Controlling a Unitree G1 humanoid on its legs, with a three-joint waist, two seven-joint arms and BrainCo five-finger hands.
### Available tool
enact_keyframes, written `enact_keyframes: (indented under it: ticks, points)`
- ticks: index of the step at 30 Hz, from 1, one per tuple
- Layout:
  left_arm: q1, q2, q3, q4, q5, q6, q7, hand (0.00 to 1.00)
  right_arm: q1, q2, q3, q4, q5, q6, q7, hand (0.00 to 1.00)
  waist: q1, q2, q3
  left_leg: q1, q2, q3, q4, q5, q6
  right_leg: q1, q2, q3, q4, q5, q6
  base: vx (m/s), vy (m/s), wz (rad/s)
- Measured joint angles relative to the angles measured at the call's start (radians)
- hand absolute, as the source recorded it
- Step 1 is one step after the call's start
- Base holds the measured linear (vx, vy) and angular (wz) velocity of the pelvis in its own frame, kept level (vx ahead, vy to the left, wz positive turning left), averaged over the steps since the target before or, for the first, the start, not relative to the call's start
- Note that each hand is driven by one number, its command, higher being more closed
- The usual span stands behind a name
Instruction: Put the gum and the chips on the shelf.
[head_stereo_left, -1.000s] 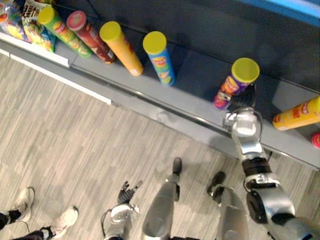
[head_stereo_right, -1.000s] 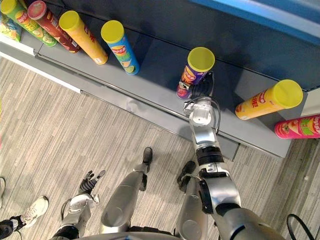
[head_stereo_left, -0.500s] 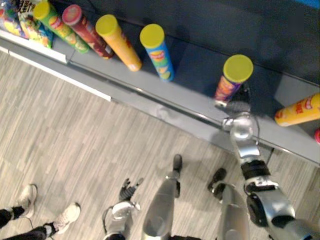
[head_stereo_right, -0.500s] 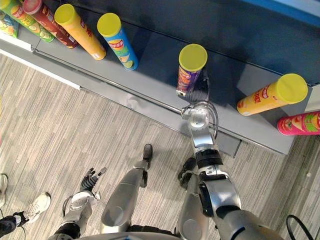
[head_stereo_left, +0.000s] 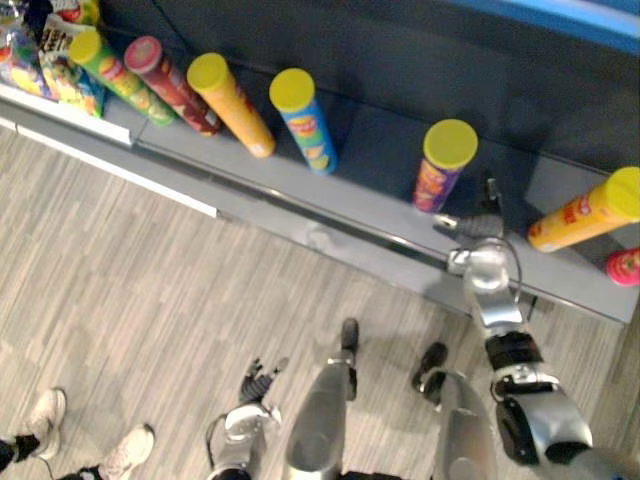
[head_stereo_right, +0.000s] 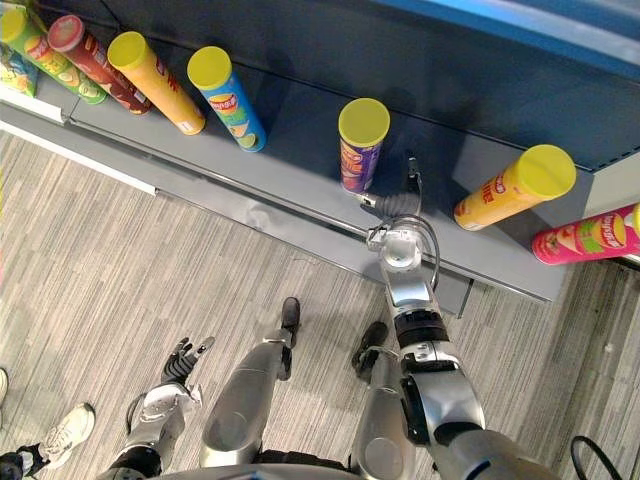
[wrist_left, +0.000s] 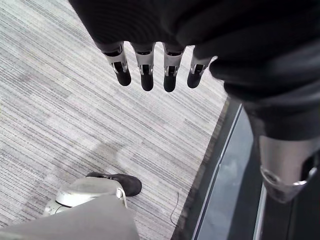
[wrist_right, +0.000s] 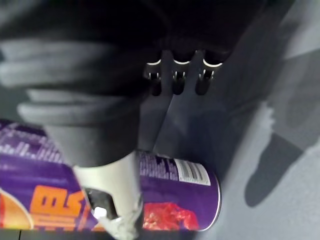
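A purple chips can (head_stereo_left: 438, 172) with a yellow lid stands upright on the grey shelf (head_stereo_left: 368, 212). My right hand (head_stereo_left: 478, 226) rests just to its right at the shelf's front, open, with its fingers (wrist_right: 175, 81) straight and nothing in them. In the right wrist view the purple chips can (wrist_right: 167, 196) shows past the thumb, free of the hand. My left hand (head_stereo_left: 256, 381) hangs low over the floor, its fingers (wrist_left: 145, 76) relaxed and empty. I see no gum.
More chips cans stand along the shelf: blue (head_stereo_left: 300, 122), orange (head_stereo_left: 233, 106), red (head_stereo_left: 170, 84) and green (head_stereo_left: 116, 70) to the left, a yellow one (head_stereo_left: 586, 210) and a pink one (head_stereo_left: 622, 266) to the right. Snack bags (head_stereo_left: 48, 58) lie far left. A person's shoes (head_stereo_left: 42, 411) show at lower left.
My right hand has opened, let go of the purple can and drawn back to its right. The can now stands free on the shelf. The camera has shifted slightly.
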Motion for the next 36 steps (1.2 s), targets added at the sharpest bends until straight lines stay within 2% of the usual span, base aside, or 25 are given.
enact_keyframes:
  ticks: [5,7,9,12,14,18,19,21,26,28,32,36]
  points:
    - [0.005,0.004,-0.001,0.038,0.012,0.020,-0.010,0.00,0.094,0.002,0.002,0.030,0.010,0.000,0.025,0.00,-0.004,-0.019,-0.009,0.063,0.015,0.010,-0.019,0.000,-0.003,0.064,0.027,0.009,-0.049,0.007,0.010,0.01,-0.018,-0.10]
    - [0.024,0.005,-0.001,0.039,0.020,0.023,-0.011,0.00,0.140,0.003,0.007,0.030,0.010,-0.001,0.044,0.00,-0.017,-0.034,-0.022,0.090,0.015,0.015,-0.033,-0.001,-0.003,0.088,0.031,0.012,-0.063,0.010,0.011,0.06,0.000,-0.07]
    - [0.046,0.011,0.001,0.068,0.023,0.040,-0.016,0.00,0.233,0.013,0.021,0.024,0.010,-0.001,0.070,0.00,-0.029,-0.064,-0.067,0.120,0.019,0.022,-0.037,-0.008,-0.008,0.122,0.039,0.015,-0.086,0.013,0.014,0.11,0.004,-0.09]
    - [0.078,0.020,0.010,0.088,0.052,0.044,-0.029,0.00,0.365,0.023,0.049,0.003,0.010,-0.002,0.116,0.00,-0.051,-0.094,-0.134,0.182,0.026,0.032,-0.072,-0.013,-0.012,0.187,0.058,0.019,-0.143,0.023,0.025,0.11,0.003,-0.10]
    - [0.087,0.019,0.014,0.107,0.053,0.048,-0.032,0.00,0.436,0.028,0.061,-0.037,0.009,-0.005,0.132,0.00,-0.051,-0.100,-0.174,0.209,0.033,0.051,-0.095,-0.013,-0.013,0.206,0.071,0.033,-0.176,0.036,0.025,0.09,0.003,-0.31]
    - [0.141,0.005,0.053,0.118,0.089,0.056,-0.040,0.00,0.615,0.045,0.112,-0.157,0.010,-0.026,0.216,0.00,-0.064,-0.100,-0.262,0.290,0.046,0.110,-0.176,-0.009,-0.013,0.264,0.107,0.077,-0.283,0.084,0.032,0.09,0.008,-0.42]
    - [0.153,0.004,0.056,0.119,0.093,0.056,-0.040,0.00,0.659,0.047,0.124,-0.181,0.011,-0.031,0.239,0.00,-0.077,-0.101,-0.276,0.312,0.046,0.116,-0.197,-0.005,-0.013,0.282,0.112,0.082,-0.305,0.091,0.034,0.08,0.012,-0.24]
    - [0.159,-0.002,0.082,0.136,0.098,0.056,-0.051,0.00,0.718,0.056,0.124,-0.195,0.013,-0.048,0.274,0.00,-0.086,-0.101,-0.295,0.345,0.046,0.134,-0.229,0.001,-0.013,0.307,0.119,0.091,-0.334,0.102,0.038,0.08,0.021,-0.17]
    - [0.185,-0.003,0.095,0.147,0.100,0.059,-0.070,0.00,0.863,0.082,0.112,-0.177,0.054,-0.051,0.334,0.00,-0.110,-0.105,-0.336,0.392,0.042,0.140,-0.263,0.001,-0.013,0.357,0.125,0.096,-0.382,0.111,0.045,0.08,0.020,-0.05]
    - [0.192,-0.009,0.117,0.148,0.100,0.061,-0.072,0.00,0.907,0.102,0.092,-0.141,0.062,-0.053,0.354,0.00,-0.110,-0.106,-0.343,0.411,0.042,0.151,-0.270,-0.001,-0.015,0.375,0.128,0.099,-0.390,0.113,0.045,0.09,0.004,-0.10]
    - [0.206,-0.029,0.154,0.155,0.101,0.061,-0.073,0.00,0.940,0.131,0.008,0.044,0.082,-0.056,0.361,0.00,-0.111,-0.100,-0.363,0.446,0.042,0.174,-0.284,-0.010,-0.022,0.398,0.134,0.122,-0.406,0.116,0.046,0.07,0.005,-0.16]
    - [0.214,-0.035,0.170,0.171,0.098,0.062,-0.070,0.00,0.892,0.138,-0.164,0.225,0.097,-0.061,0.314,0.00,-0.119,-0.097,-0.375,0.464,0.042,0.188,-0.284,-0.017,-0.022,0.423,0.140,0.132,-0.437,0.127,0.052,0.02,0.004,-0.09]
